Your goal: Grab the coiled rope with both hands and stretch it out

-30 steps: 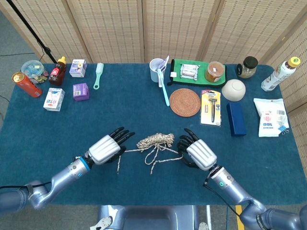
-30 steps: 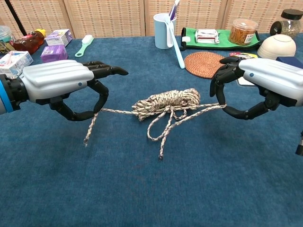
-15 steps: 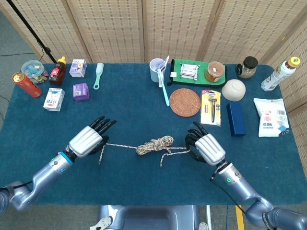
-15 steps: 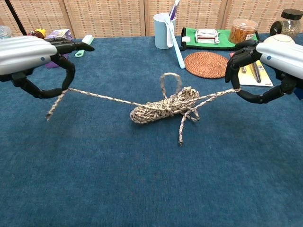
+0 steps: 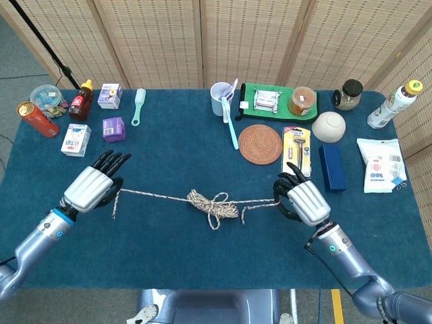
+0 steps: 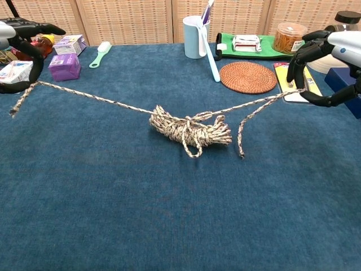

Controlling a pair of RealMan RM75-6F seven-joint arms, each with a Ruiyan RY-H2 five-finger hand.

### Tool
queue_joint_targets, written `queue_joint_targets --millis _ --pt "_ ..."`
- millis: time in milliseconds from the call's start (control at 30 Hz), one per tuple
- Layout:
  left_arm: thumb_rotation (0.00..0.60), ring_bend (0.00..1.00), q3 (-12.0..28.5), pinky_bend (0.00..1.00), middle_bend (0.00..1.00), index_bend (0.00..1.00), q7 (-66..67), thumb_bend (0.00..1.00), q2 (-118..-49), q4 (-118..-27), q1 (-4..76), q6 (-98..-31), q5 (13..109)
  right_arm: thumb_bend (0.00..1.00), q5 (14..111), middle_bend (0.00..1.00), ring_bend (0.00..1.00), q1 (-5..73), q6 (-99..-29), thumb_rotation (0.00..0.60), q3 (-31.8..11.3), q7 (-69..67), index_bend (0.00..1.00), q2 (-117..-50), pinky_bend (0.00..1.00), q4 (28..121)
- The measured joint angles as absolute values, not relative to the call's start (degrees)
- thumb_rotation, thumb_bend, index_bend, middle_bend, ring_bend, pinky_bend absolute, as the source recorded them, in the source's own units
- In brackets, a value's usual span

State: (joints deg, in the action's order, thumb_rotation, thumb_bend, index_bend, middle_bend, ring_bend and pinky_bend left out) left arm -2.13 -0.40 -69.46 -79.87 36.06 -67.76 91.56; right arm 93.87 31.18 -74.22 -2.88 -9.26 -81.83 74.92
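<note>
A speckled beige rope lies across the blue table, its remaining coil (image 5: 213, 205) (image 6: 190, 129) bunched near the middle. From the coil one strand runs left to my left hand (image 5: 91, 188) (image 6: 20, 48), which pinches it with a short tail hanging below. Another strand runs right to my right hand (image 5: 302, 200) (image 6: 333, 62), which also pinches it; a loose end (image 6: 241, 138) dangles down beside the coil. Both strands are lifted and nearly straight. In the chest view only the fingers and part of the grey body of each hand show at the frame edges.
A woven coaster (image 5: 260, 144), a razor pack (image 5: 296, 150) and a dark blue box (image 5: 332, 168) lie just behind my right hand. A purple box (image 5: 113, 128) and a white carton (image 5: 76, 140) stand behind my left hand. A cup (image 5: 221, 98) with toothbrush stands at the back.
Both hands have moved further apart, left hand leftward and right hand rightward. The rope has paid out longer on both sides and the coil has turned.
</note>
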Motion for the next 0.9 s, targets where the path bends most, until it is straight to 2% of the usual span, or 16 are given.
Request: queue_joint_targets --millis 900 --pt "0.600 0.00 0.83 0.00 0.03 0.76 -4.84 0.56 -64.41 -72.31 27.53 -71.90 84.60 0.47 90.34 0.41 0.24 28.34 -75.71 0.600 -4.63 -9.96 0.70 -78.67 0.00 72.88"
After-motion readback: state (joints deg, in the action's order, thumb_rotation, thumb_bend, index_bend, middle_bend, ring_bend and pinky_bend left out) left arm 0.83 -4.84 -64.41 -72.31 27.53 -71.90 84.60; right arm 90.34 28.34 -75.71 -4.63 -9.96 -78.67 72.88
